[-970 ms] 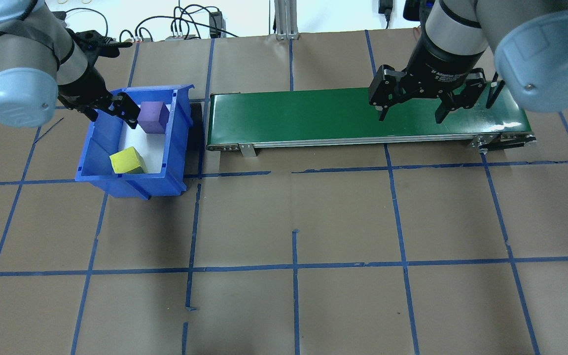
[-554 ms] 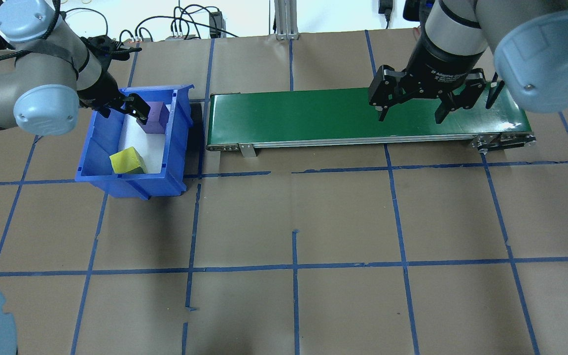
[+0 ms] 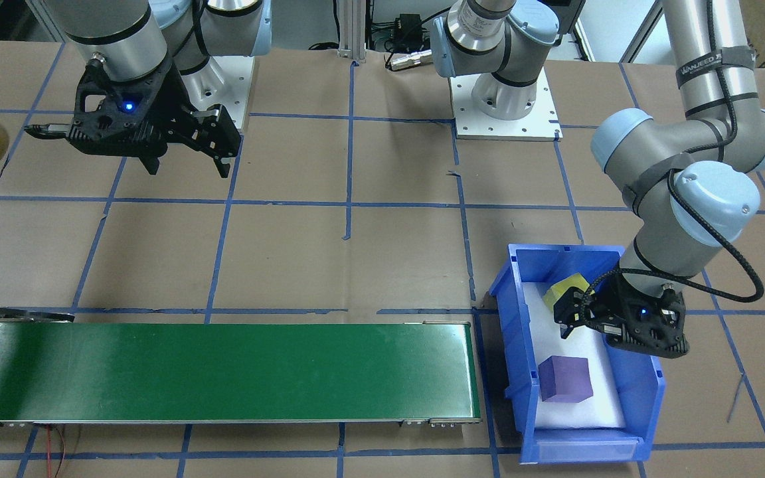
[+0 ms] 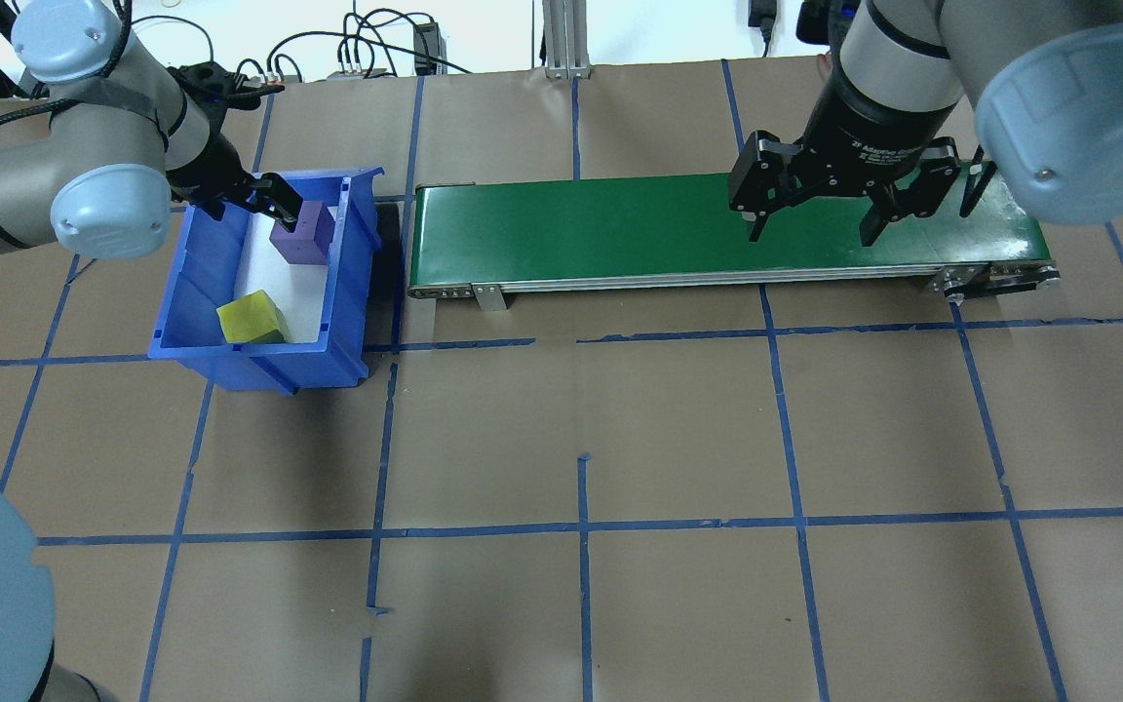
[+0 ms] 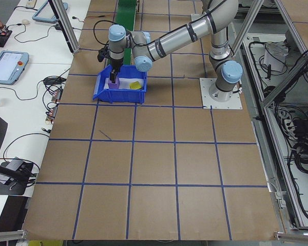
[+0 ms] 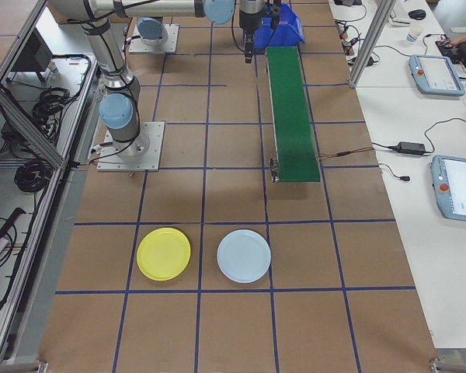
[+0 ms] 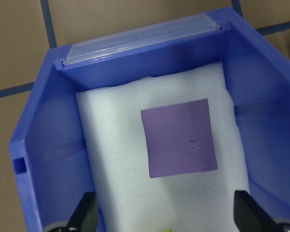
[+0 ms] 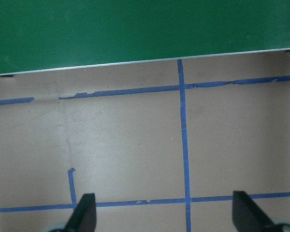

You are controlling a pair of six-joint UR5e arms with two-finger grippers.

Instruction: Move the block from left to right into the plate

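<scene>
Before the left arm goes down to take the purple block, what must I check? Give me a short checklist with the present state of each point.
1. Left pincer is open: ok, both fingers show spread in the left wrist view.
2. Purple block sits between the finger lines: ok, but it lies ahead of the tips, not yet between them.
3. Yellow block is apart from the purple one: ok.
4. Fingers clear the blue bin walls: cannot tell, the margin looks small.
5. Green conveyor belt is free to receive the block: ok.
6. Right pincer is open: ok, it hangs near the belt's right part.
</scene>
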